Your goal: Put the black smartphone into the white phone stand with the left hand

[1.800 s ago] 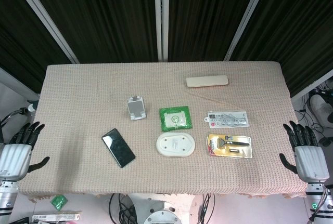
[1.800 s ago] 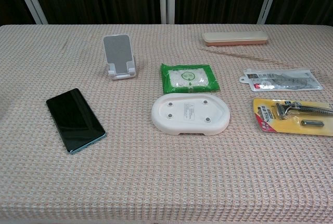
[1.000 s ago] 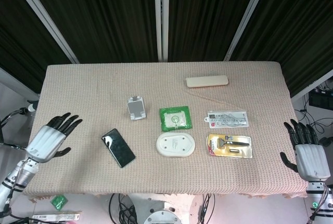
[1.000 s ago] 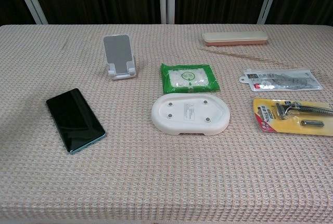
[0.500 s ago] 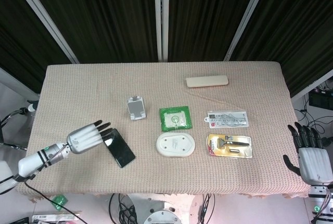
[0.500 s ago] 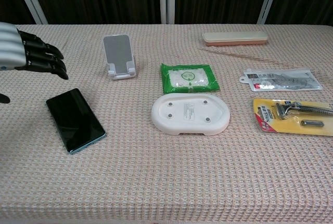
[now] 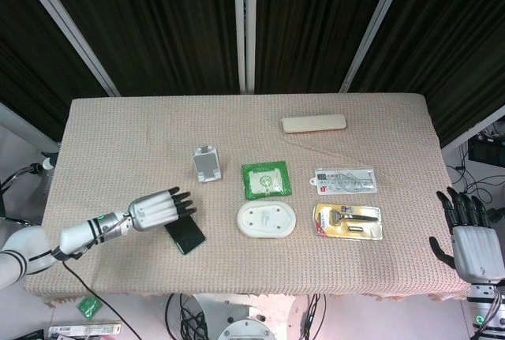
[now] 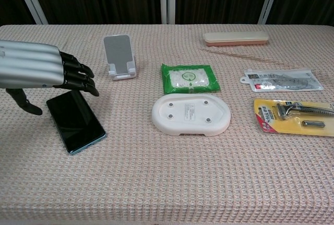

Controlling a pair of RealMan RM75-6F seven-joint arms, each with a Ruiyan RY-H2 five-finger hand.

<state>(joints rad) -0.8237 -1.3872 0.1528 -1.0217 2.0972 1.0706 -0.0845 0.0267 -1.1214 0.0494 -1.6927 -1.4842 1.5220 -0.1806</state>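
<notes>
Reach is the step in hand: the left hand hovers over the far end of the black smartphone, fingers apart and stretched forward, thumb hanging below, holding nothing. In the chest view its fingertips sit above the phone's top edge, and I cannot tell whether any of them touch the glass.

The smartphone lies flat, screen up, on the near left of the table, turned on a slant. The white phone stand is upright at about one o'clock from it, near but apart, its cradle empty.

By my reckoning the next move calls for the hand to come down and get thumb and fingers around the phone's long edges. A thin slab lying flat on cloth gives little to catch, so it may need tipping up first. Then it goes up and across to one o'clock, to be set on end in the stand's lip.

The right hand waits at the table's three o'clock edge, fingers spread, empty.

The table wears a beige waffle-weave cloth. Behind it, at twelve o'clock, hang dark ribbed curtains between pale metal struts. Cables trail on the floor below the near edge.
</notes>
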